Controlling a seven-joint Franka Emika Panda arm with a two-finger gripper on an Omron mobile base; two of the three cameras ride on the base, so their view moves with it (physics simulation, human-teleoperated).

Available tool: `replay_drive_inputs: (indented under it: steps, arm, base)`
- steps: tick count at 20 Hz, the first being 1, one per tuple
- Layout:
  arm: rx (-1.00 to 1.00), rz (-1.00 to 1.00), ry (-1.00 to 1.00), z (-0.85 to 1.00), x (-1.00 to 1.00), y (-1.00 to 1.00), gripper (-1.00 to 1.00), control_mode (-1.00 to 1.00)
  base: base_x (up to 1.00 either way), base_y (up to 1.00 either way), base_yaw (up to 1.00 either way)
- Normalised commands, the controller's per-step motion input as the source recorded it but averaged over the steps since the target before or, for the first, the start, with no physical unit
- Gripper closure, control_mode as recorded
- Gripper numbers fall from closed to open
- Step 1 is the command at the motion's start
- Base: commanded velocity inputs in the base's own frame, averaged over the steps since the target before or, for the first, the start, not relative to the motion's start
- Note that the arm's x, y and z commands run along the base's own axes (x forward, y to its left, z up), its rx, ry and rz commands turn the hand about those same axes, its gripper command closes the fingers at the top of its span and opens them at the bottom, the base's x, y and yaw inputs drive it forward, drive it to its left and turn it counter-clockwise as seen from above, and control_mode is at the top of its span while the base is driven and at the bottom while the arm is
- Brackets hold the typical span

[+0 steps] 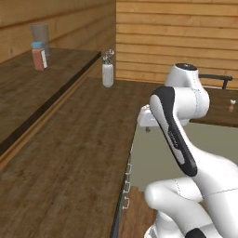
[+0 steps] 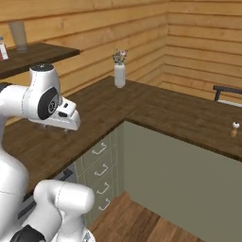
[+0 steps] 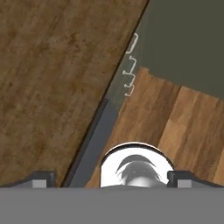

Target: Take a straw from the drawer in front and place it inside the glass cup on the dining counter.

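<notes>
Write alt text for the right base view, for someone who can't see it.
A white robot arm rises at the left over an L-shaped dark wood counter with sage-green drawers below, all closed. A white flower vase stands at the counter's back, a small shaker at the right, and a grey glass on a raised shelf before a wooden-plank wall.

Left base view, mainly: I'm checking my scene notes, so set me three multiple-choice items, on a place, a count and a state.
1. Where does the white vase stand? A on the floor; B on the lower dark wood counter by the wall; C on a chair.
2. How many things stand on the raised shelf? A two; B four; C none.
3. How is the hand? A shut on a straw; B shut on the vase; C open, holding nothing.
Answers: 1 B, its base rests on the planks; 2 A, a grey glass and a red jar; 3 C, its tips stand far apart in the hand view.
</notes>
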Motion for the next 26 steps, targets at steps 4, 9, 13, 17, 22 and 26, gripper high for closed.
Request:
replay_drive_inputs:
  steps: [4, 9, 13, 17, 22, 26]
  arm:
    - [0.46, -0.14, 0.01, -0.18, 0.07, -0.60, -1.00, -1.00]
    - [0.45, -0.06, 0.00, -0.48, 0.07, -0.97, -1.00, -1.00]
    - [0.47, 0.00, 0.00, -0.79, 0.14, -0.92, -1.00, -1.00]
    - [0.42, 0.01, -0.08, -0.80, 0.32, -0.48, -1.00, -1.00]
    - [0.32, 0.06, -0.10, -0.70, 0.59, 0.01, -1.00, -1.00]
    - [0.21, 0.06, -0.09, -0.60, 0.79, 0.31, -1.00, -1.00]
  base:
    - [0.00, 0.00, 0.00]
    - [0.00, 0.00, 0.00]
    - [0.00, 0.00, 0.00]
    - [0.00, 0.00, 0.00]
    - [0.00, 0.00, 0.00]
    - [0.00, 0.00, 0.00]
